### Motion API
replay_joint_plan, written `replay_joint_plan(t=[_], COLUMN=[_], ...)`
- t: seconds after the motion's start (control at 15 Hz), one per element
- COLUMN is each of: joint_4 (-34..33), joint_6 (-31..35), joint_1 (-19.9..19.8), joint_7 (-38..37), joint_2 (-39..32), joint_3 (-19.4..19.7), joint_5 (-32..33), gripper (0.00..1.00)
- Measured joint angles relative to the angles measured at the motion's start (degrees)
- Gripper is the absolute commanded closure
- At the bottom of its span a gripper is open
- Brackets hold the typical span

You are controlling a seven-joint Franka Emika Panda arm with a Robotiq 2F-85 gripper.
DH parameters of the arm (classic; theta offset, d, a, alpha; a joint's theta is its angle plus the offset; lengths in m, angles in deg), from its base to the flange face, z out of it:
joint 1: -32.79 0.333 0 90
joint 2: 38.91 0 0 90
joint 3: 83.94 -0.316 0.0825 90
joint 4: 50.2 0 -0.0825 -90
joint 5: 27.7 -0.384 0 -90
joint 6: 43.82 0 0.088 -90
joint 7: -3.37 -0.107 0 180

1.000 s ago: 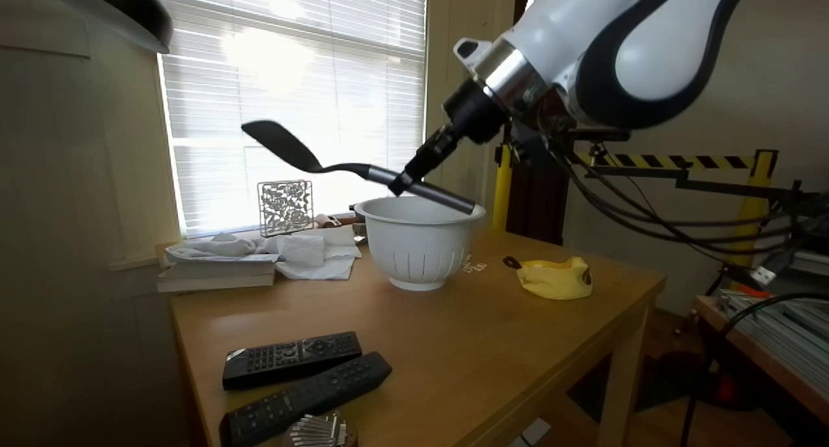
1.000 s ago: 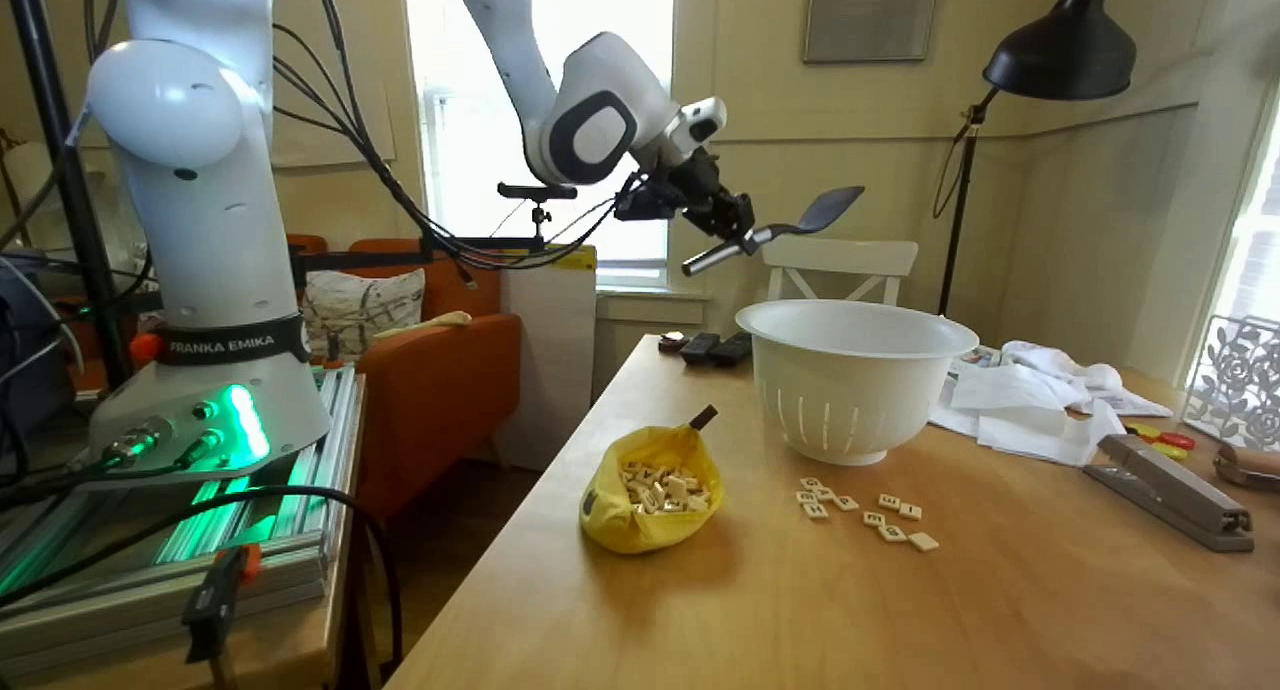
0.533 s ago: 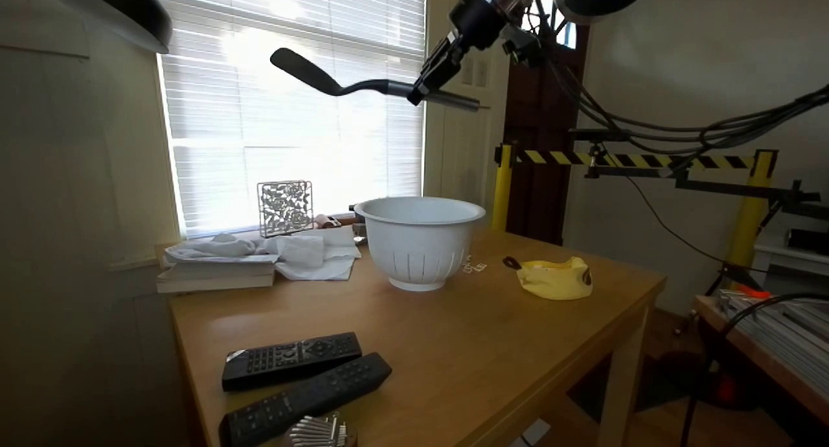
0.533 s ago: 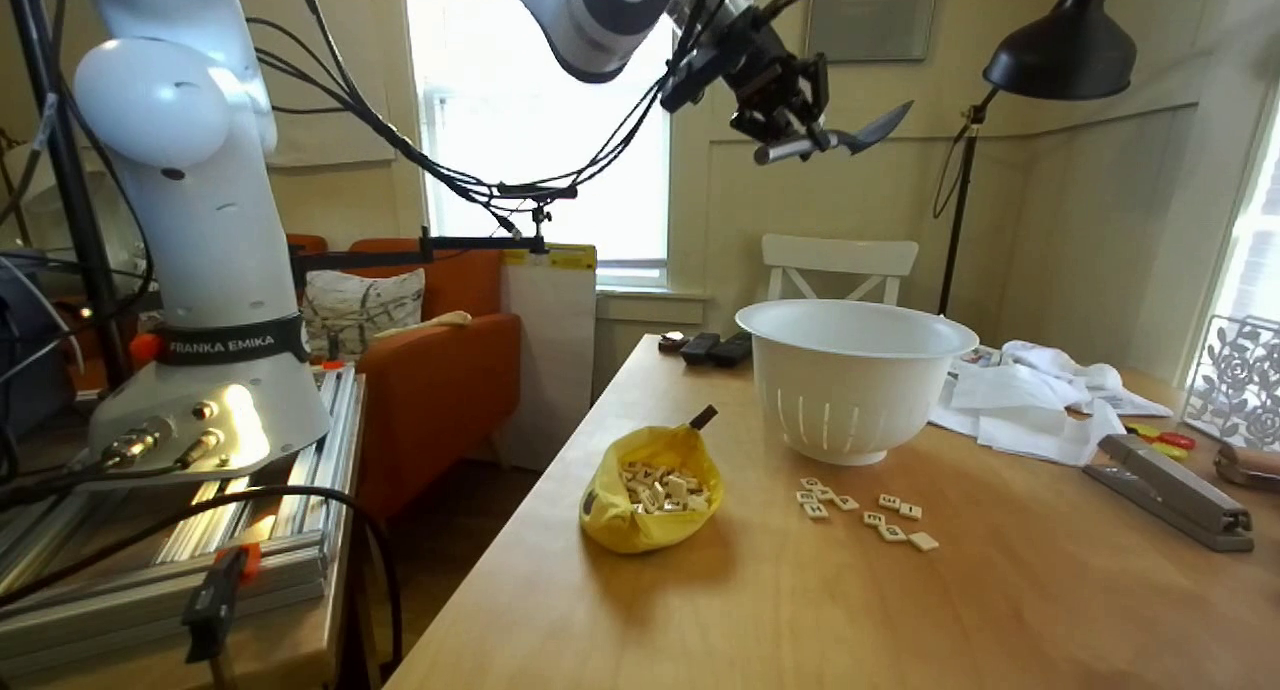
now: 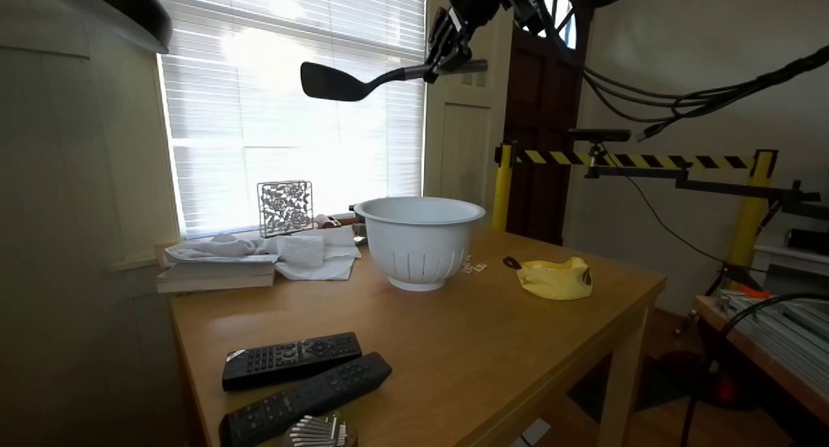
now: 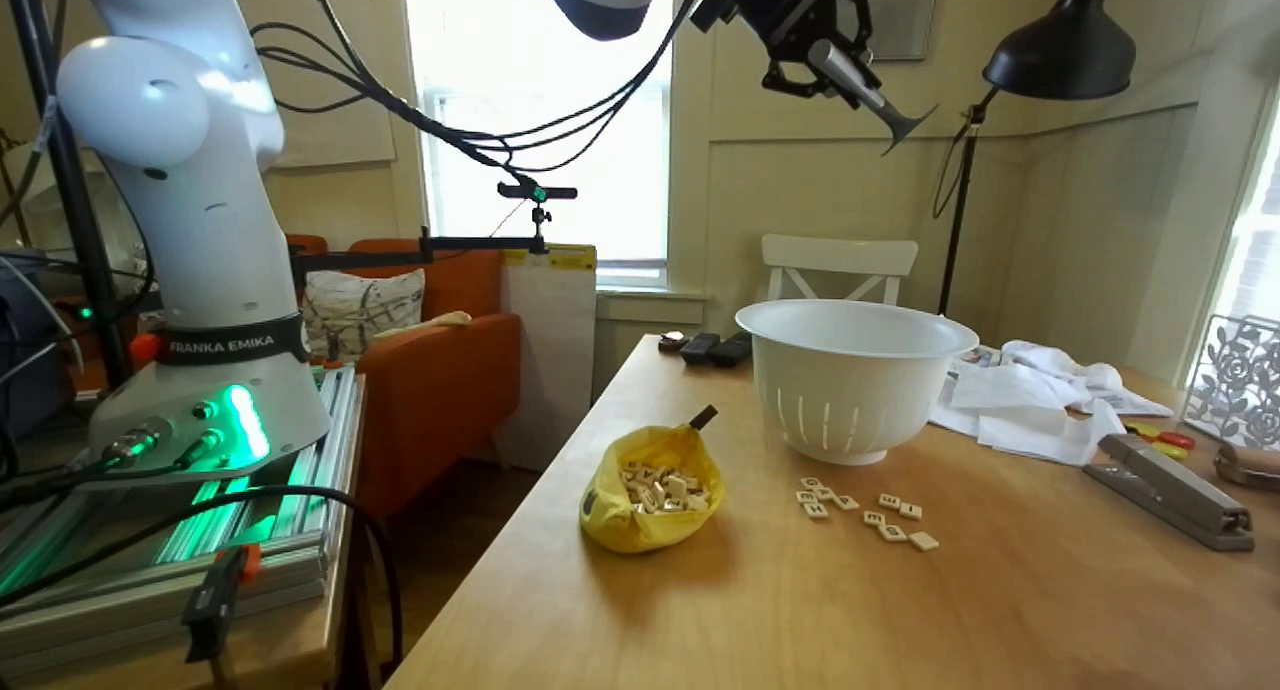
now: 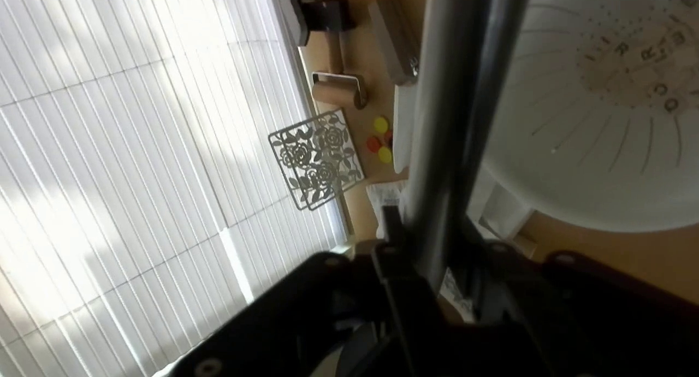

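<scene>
My gripper (image 5: 437, 71) is shut on the grey handle of a black spatula (image 5: 331, 83), high above the table. In an exterior view the gripper (image 6: 842, 70) holds the spatula (image 6: 898, 124) with its blade pointing down and away. In the wrist view the handle (image 7: 456, 125) runs up between the fingertips (image 7: 434, 240). A white colander (image 5: 421, 249) stands on the table below; it also shows in an exterior view (image 6: 850, 395) and the wrist view (image 7: 590, 175). Letter tiles (image 7: 650, 54) show at its bottom. A yellow bag (image 6: 612, 520) of letter tiles sits near the table edge.
Loose letter tiles (image 6: 892, 533) lie beside the colander. Two black remotes (image 5: 291, 359) lie at one table end. White papers (image 6: 1040, 420), a stapler (image 6: 1170, 490) and a metal rose-pattern stand (image 5: 285, 207) are by the window. A black lamp (image 6: 1065, 55) hangs at the side.
My gripper has risen well above the colander with the spatula, still held. The wrist has turned, so the spatula's blade has swung from pointing up to level or slightly down.
</scene>
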Motion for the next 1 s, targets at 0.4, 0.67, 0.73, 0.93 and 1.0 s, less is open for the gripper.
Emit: replay_joint_plan(t=[0.4,0.67,0.73,0.93,1.0], joint_4=[-0.16,0.04,0.28,1.64,2.17], joint_6=[-10.71,-11.05,-11.59,-15.76,-17.24], joint_1=[-0.99,-1.01,-1.03,-1.27,-1.40], joint_7=[-1.27,-1.91,-3.74,-10.48,-11.70], joint_2=[-0.53,-0.70,-1.02,-2.93,-3.62], joint_3=[-0.60,-0.79,-0.89,-0.99,-0.99], joint_5=[13.00,14.21,17.39,29.46,31.76], gripper=[0.76,0.94,0.94,0.94,0.94])
